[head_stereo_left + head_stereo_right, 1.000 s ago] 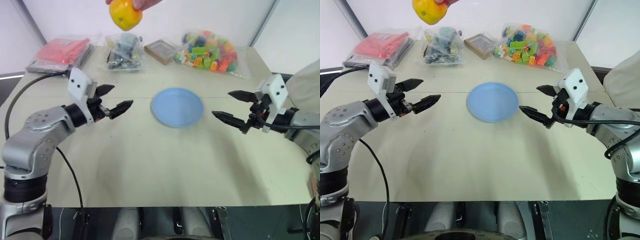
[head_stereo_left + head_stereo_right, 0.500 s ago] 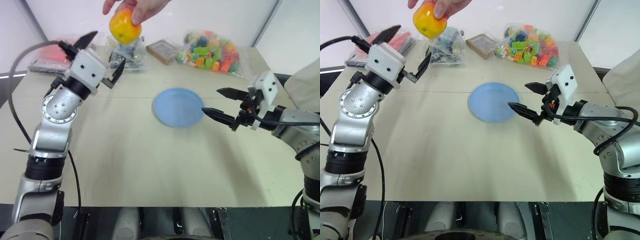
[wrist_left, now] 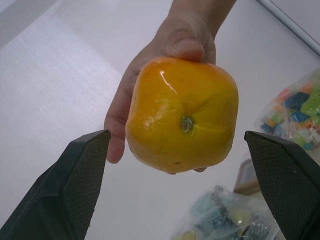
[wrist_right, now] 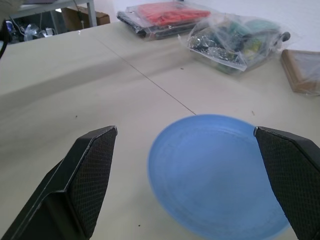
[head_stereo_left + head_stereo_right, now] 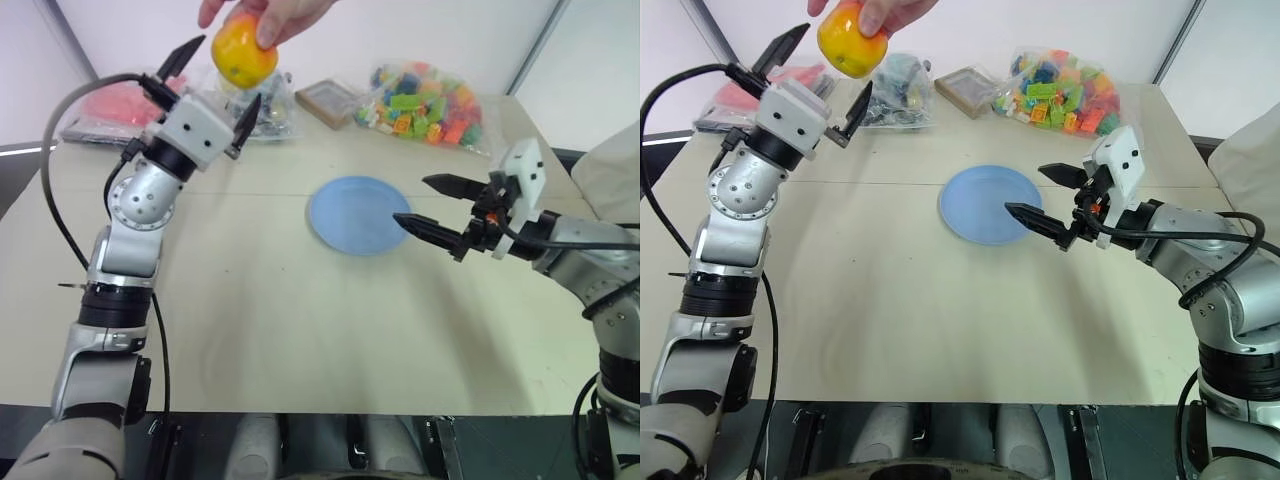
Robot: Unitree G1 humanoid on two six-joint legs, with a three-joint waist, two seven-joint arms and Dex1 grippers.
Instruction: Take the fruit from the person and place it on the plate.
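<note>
Jaws apart; smooth glossy fruit (image 3: pixel 182 114)

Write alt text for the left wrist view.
A person's hand holds out a yellow-orange fruit in the gap between the two black fingers of the open left pincer, which does not touch it. Bags of small colourful items lie blurred behind.

Both arms: grey metallic segments, white wrist housings, black cables. Left hand (image 5: pixel 212 78) and right hand (image 5: pixel 417 203): black pointed fingers, cross-hatched pads.
</note>
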